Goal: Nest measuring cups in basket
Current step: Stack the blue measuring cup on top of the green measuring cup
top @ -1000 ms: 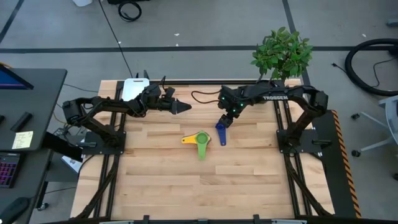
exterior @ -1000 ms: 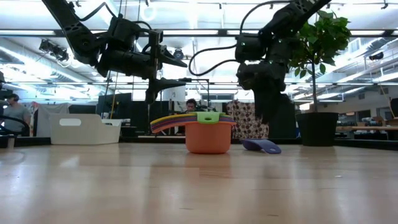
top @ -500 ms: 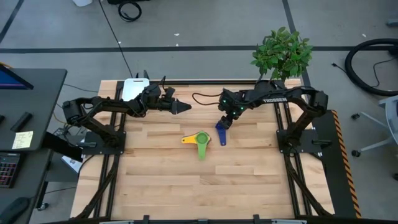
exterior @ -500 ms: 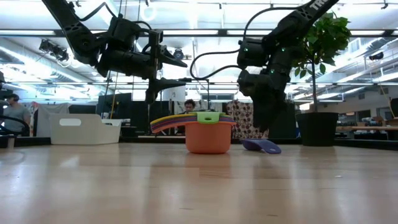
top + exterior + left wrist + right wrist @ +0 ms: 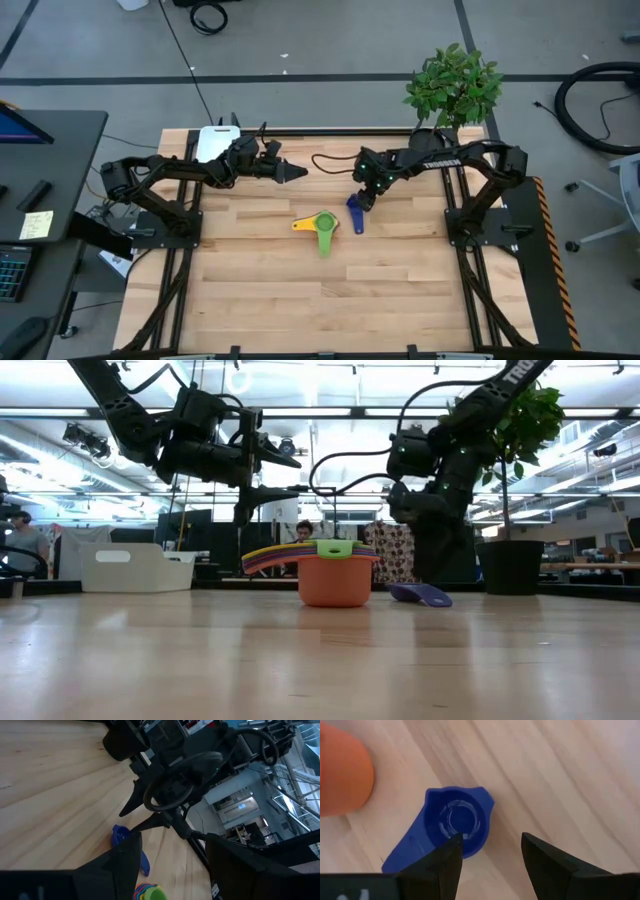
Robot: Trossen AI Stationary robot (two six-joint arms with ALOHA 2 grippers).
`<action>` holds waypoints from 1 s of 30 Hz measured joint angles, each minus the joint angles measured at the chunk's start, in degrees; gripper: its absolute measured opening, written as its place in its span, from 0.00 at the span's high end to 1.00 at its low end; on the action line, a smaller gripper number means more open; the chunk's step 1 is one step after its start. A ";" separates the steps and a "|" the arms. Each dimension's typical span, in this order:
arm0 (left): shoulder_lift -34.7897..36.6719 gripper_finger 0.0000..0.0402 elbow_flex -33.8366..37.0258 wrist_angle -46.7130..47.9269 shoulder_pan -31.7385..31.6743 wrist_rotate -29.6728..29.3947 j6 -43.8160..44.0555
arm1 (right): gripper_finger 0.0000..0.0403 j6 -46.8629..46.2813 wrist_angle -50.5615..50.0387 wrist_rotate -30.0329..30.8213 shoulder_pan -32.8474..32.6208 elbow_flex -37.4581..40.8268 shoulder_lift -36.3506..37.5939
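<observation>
Right gripper (image 5: 366,199) has moved down, fingers spread, empty above the glossy round-bowled dark blue cup (image 5: 451,830).

Overhead looks straight down; low level at tabletop; wrists close; all share table (image 5: 400,290).

Two black jointed arms (image 5: 170,175), white TROSSEN lettering, green LEDs, black cables

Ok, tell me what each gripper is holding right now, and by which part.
Nothing is held. The right gripper hangs open just above the dark blue cup, which lies on the table. The left gripper waits open and empty near the basket.
</observation>
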State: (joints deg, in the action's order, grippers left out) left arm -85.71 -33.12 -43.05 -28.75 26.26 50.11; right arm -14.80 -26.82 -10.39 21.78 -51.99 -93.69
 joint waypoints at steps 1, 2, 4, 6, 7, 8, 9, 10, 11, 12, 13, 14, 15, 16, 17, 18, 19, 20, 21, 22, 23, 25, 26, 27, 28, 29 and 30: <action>0.00 0.44 0.00 0.00 0.00 0.00 0.00 | 0.49 -0.07 1.08 0.00 -0.10 0.49 0.00; -0.02 0.44 0.00 0.00 0.00 0.00 0.00 | 0.49 -0.10 2.19 0.00 -0.26 1.02 0.00; 0.00 0.44 0.00 -0.02 0.00 0.00 0.02 | 0.49 -0.09 4.13 -0.06 -0.58 1.82 0.00; 0.00 0.44 0.00 -0.02 0.00 0.00 0.26 | 0.49 0.68 5.70 -0.01 -1.08 2.58 -0.20; -0.01 0.44 0.00 -0.02 0.00 -0.02 0.26 | 0.49 1.20 5.96 0.07 -1.38 2.81 -0.77; 0.00 0.44 0.00 -0.04 0.00 0.00 0.28 | 0.49 1.34 5.98 0.07 -1.61 3.03 -1.41; -0.02 0.44 0.00 -0.19 0.00 -0.02 0.28 | 0.49 1.48 5.84 0.22 -1.99 3.06 -2.51; -0.02 0.44 0.00 -0.36 0.00 -0.02 0.28 | 0.49 1.48 5.96 0.28 -2.30 2.72 -3.41; -0.01 0.44 0.00 -0.59 0.00 -0.02 0.28 | 0.49 1.53 6.01 0.28 -2.55 2.54 -4.38; -0.02 0.44 0.00 -0.81 0.00 -0.01 0.29 | 0.49 1.57 5.50 0.48 -2.88 2.03 -5.41; -0.02 0.44 0.00 -1.06 0.00 -0.02 0.30 | 0.50 1.55 5.05 0.83 -3.21 1.45 -6.25; -0.02 0.44 0.00 -1.25 0.00 -0.03 0.31 | 0.50 1.73 5.02 1.15 -3.39 1.10 -6.75; -0.02 0.44 0.00 -1.39 0.00 -0.07 0.37 | 0.51 1.75 5.08 1.20 -3.52 0.67 -7.21; -0.04 0.44 0.00 -1.65 -0.02 -0.11 0.56 | 0.53 1.84 5.40 1.20 -3.54 0.61 -7.30; -0.04 0.44 0.00 -2.04 -0.06 -0.13 0.67 | 0.55 1.89 5.53 1.18 -3.54 0.49 -7.45; -0.04 0.44 0.00 -2.48 -0.07 -0.17 0.70 | 0.57 1.91 5.64 1.20 -3.48 0.38 -7.50; -0.04 0.44 0.00 -2.73 -0.07 -0.24 0.69 | 0.60 1.93 5.76 1.18 -3.34 0.37 -7.50; -0.04 0.44 0.00 -2.81 -0.07 -0.23 0.70 | 0.64 1.92 5.86 1.18 -3.19 0.37 -7.50; -0.04 0.44 0.00 -2.80 -0.06 -0.20 0.70 | 0.68 1.61 5.92 1.19 -3.04 0.39 -7.50; -0.04 0.44 0.00 -2.80 -0.04 -0.19 0.72 | 0.73 1.05 5.93 1.24 -2.86 0.39 -7.50; -0.04 0.44 0.00 -2.82 -0.04 -0.16 0.70 | 0.79 0.20 5.96 0.98 -2.63 0.40 -7.52; -0.04 0.44 0.00 -2.84 -0.04 -0.17 0.72 | 0.89 -1.29 7.24 -1.73 -2.30 0.52 -7.83; -0.04 0.44 0.00 -2.80 -0.04 -0.20 0.72 | 0.90 -1.97 7.97 -3.02 -2.42 0.44 -8.10; -0.04 0.44 0.00 -2.80 -0.07 -0.20 0.72 | 0.90 -2.31 8.02 -3.80 -2.41 0.51 -8.11; -0.04 0.44 0.00 -2.82 -0.05 -0.16 0.72 | 0.90 -3.19 8.29 -4.97 -2.40 0.60 -8.11; -0.04 0.44 0.00 -2.82 -0.02 -0.10 0.72 | 0.90 -4.77 8.85 -5.88 -2.29 0.68 -8.11; -0.04 0.44 0.00 -2.81 0.00 -0.07 0.72 | 0.90 -6.52 9.52 -6.22 -2.40 0.65 -8.11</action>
State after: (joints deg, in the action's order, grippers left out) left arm -85.76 -33.12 -45.86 -28.75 26.20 50.83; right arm -21.31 -17.30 -16.61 19.39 -51.33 -101.80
